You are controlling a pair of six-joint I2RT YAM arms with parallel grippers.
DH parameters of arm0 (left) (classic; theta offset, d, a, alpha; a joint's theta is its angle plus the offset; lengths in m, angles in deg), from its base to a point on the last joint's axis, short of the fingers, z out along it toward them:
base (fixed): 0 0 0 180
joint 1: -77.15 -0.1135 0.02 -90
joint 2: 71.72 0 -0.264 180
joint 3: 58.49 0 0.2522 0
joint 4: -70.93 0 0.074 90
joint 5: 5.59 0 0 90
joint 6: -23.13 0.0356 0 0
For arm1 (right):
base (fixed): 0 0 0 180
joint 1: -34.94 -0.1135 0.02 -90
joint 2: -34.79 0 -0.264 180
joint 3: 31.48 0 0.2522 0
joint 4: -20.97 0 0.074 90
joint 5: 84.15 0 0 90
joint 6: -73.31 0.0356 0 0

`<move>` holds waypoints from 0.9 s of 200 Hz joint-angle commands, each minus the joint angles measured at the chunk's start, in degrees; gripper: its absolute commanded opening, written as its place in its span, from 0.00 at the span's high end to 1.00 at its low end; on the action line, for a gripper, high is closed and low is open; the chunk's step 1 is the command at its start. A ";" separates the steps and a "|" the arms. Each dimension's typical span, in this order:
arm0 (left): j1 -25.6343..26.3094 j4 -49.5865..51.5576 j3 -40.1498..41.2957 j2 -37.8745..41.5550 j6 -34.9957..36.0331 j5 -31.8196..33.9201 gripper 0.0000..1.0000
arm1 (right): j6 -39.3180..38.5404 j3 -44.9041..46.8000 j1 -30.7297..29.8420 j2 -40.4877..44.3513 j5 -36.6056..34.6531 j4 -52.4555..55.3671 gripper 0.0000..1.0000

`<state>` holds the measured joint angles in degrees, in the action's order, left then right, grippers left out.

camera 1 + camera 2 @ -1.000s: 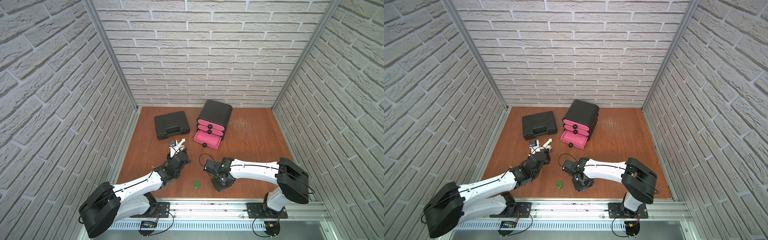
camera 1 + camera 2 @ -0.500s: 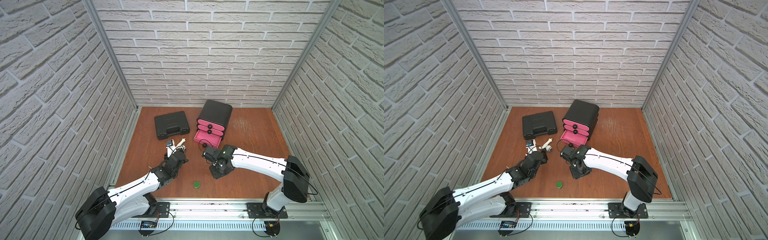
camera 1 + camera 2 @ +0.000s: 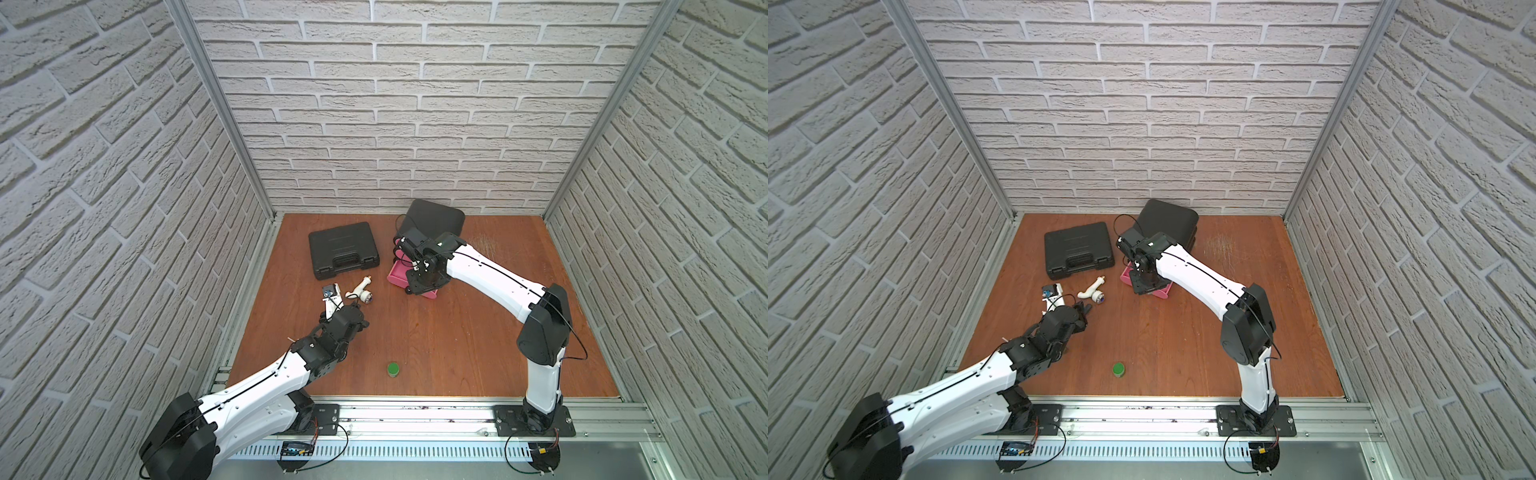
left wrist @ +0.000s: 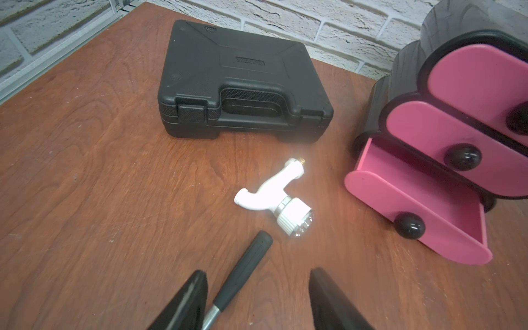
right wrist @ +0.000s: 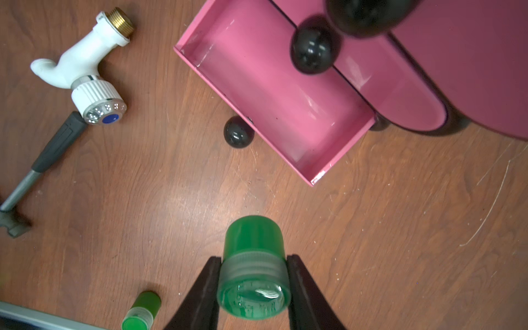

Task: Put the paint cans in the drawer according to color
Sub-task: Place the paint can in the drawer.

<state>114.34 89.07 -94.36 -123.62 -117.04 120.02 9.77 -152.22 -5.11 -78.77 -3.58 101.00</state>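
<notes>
Hands at work on a colour-sorting job. The left hand (image 4: 257,274) hangs low over the worktop (image 3: 457,332), its jaws about half apart and holding nothing. The black grip of a hammer (image 4: 245,265) lies between its fingers. Just ahead of it is a white tap (image 4: 274,197), and farther ahead sits a black tool case (image 4: 243,77), shut, its contents hidden. No paint jar shows near this hand, which looks idle.

Behind both hands, near the front rail, a loose green jar (image 3: 393,368) rests alone on the worktop.

The right hand (image 5: 253,258) is clamped on a green jar (image 5: 253,243), gripping the clear body with the lid pointing forward. Just ahead of its fingertips the bottom drawer (image 5: 271,94) of a pink-fronted chest (image 4: 471,85) stands pulled out and looks empty. The two upper drawers (image 4: 428,134) are shut, so what they hold cannot be told.

The step in hand appears to be carrying this green jar to the open drawer. The next move likely calls for a short reach forward until the jar hangs over the drawer floor, then a lowering and release. The black knob overhanging from the drawer above needs to be avoided. The loose green jar would belong in the same drawer.
</notes>
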 commanded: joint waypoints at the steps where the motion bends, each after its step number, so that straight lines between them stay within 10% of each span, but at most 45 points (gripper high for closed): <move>1: -0.43 3.52 -0.05 2.33 -0.01 -0.27 0.38 | -0.80 -2.72 1.39 -3.25 -2.17 -0.02 0.67; 180: -1.35 3.85 0.13 2.46 0.08 -0.43 0.39 | -3.13 0.36 5.32 -9.13 -7.19 -9.70 0.65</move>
<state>113.36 93.31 -94.36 -121.02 -117.04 119.56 6.99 -155.41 -0.54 -87.84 -7.45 95.22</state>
